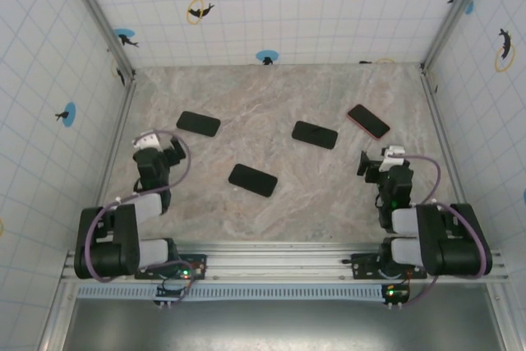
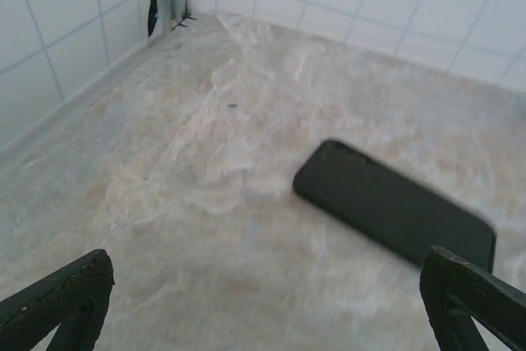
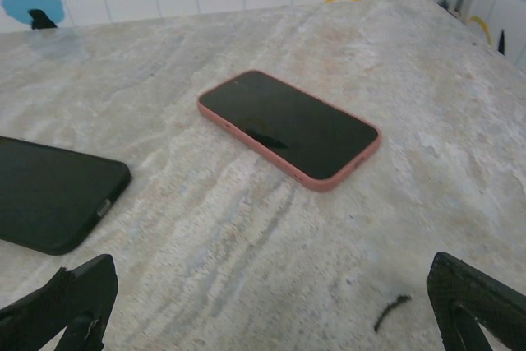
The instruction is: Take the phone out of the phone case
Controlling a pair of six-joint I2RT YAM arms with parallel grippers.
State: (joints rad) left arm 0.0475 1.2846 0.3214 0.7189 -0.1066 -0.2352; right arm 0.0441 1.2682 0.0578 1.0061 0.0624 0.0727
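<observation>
Right gripper (image 3: 271, 318) hangs wide open, the phone (image 3: 288, 127) in its pink case (image 3: 255, 148) lying just ahead on the bench (image 3: 246, 228); left gripper (image 2: 263, 310) also gapes. Pinching case and phone together could drag both, separating nothing.

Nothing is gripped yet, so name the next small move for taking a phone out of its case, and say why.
Probably ease the right arm forward and down toward the pink-cased phone. It lies flat, screen up, just ahead of that arm's jaws, which stand open and empty, and its case rim is plainly visible.
</observation>
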